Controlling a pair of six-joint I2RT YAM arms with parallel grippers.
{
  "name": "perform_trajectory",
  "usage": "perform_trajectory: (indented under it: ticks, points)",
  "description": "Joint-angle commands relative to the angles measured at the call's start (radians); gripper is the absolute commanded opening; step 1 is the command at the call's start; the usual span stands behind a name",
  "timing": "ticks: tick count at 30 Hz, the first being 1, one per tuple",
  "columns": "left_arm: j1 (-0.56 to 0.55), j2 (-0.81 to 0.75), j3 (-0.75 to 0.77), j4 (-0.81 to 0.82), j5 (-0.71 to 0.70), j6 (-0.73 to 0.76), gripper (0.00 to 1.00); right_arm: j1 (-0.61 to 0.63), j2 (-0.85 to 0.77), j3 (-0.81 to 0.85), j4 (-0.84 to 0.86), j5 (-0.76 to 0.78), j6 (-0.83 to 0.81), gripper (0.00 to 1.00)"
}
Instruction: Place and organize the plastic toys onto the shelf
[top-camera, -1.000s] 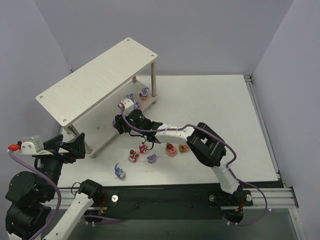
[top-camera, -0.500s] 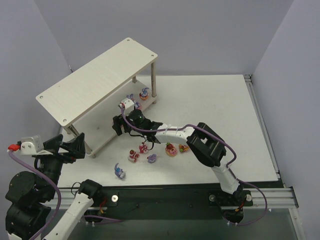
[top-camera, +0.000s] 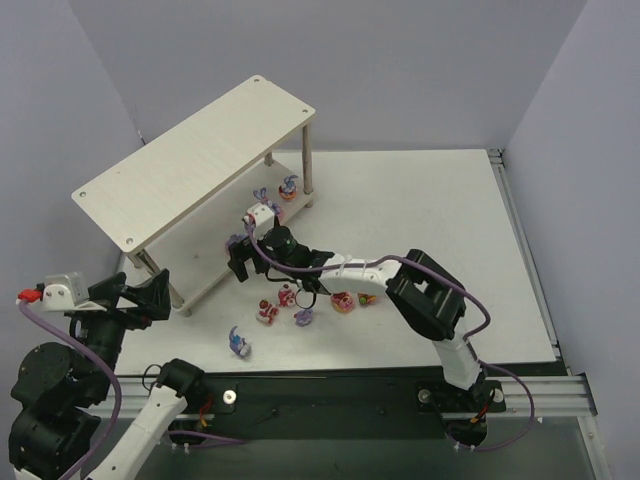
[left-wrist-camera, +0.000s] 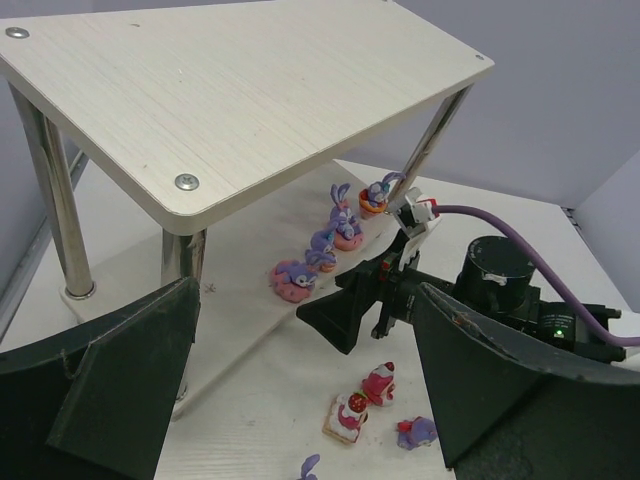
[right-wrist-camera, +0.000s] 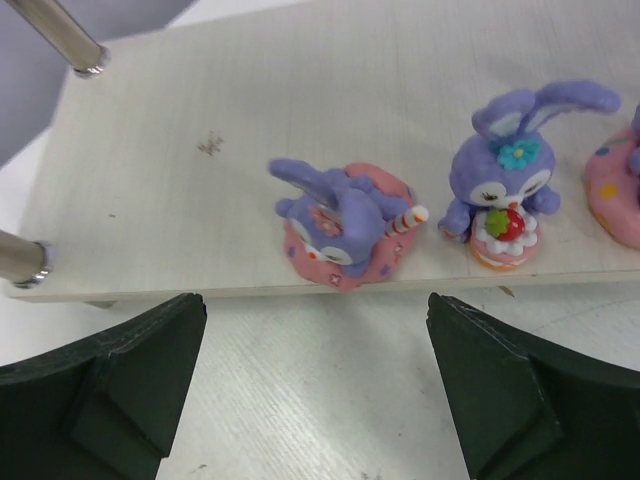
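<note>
Gaping wide and empty, the right gripper has spread its jaws since a second ago. It sits just off the shelf at the lower board's edge, where a glossy purple bunny lies tipped on its pink base. A neighbouring toy is cut off. The left gripper hangs open, empty.

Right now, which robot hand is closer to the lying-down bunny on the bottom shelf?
Right. The right gripper is open just before the lying-down bunny; the left gripper hovers farther off, beside the shelf.
</note>
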Motion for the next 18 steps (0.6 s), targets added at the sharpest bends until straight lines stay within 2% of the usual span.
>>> perform_trajectory:
  ticks: [1,6,9,12,14,18]
  points:
    - [-0.002,-0.01,0.041,-0.012,0.011,-0.012,0.97,0.026,-0.144,-0.033,0.059,0.019,-0.013,1.0]
    - [-0.002,-0.011,0.034,-0.04,0.042,-0.021,0.97,0.052,-0.291,-0.119,-0.014,0.094,-0.019,1.0]
    - [-0.004,-0.008,0.011,-0.055,0.062,-0.029,0.97,0.092,-0.408,-0.174,-0.148,0.256,0.003,1.0]
    - [-0.004,0.002,-0.023,-0.058,0.094,-0.042,0.97,0.139,-0.514,-0.237,-0.296,0.433,0.068,1.0]
    - [-0.004,0.011,-0.07,-0.057,0.129,-0.061,0.97,0.158,-0.575,-0.264,-0.424,0.484,0.172,1.0]
    - [-0.006,0.034,-0.155,-0.037,0.169,-0.096,0.97,0.193,-0.661,-0.434,-0.483,0.521,0.334,0.99]
